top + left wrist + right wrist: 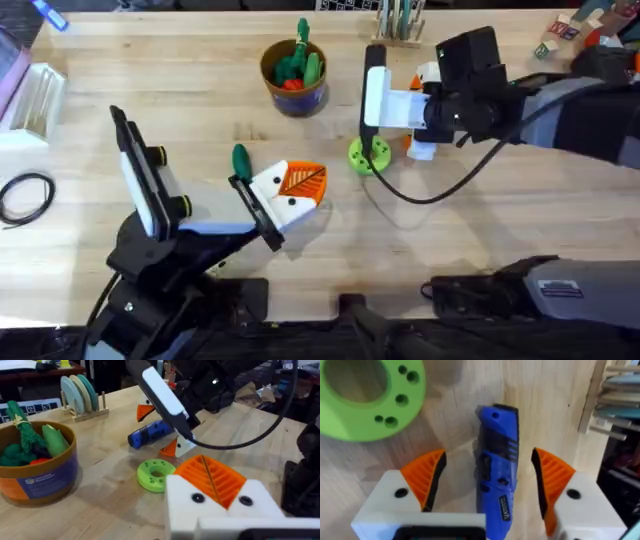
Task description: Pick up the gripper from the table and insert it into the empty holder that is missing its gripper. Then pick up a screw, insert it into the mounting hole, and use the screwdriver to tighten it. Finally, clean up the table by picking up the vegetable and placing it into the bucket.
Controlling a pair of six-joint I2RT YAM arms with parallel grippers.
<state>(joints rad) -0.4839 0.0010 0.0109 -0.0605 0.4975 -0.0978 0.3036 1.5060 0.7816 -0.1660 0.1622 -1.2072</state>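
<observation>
Bright-blue screwdriver point(496, 465) with a darker band; light-green holed disc point(365, 395); orange ribbed pads point(425, 477) on white mounts — bucket point(37, 467) yellow-brown rimmed, blue-sided.

Both arms are black, jointed tubes rising from black bases at the near edge. The left arm point(150, 230) carries yellow knobs and a flat white-and-black plate. The right arm point(560, 100) has a boxy black wrist housing and a looping black cable point(440, 190). White blocky finger mounts point(385, 500) bear orange ribbed pads point(427, 472) and small dark screw holes.
</observation>
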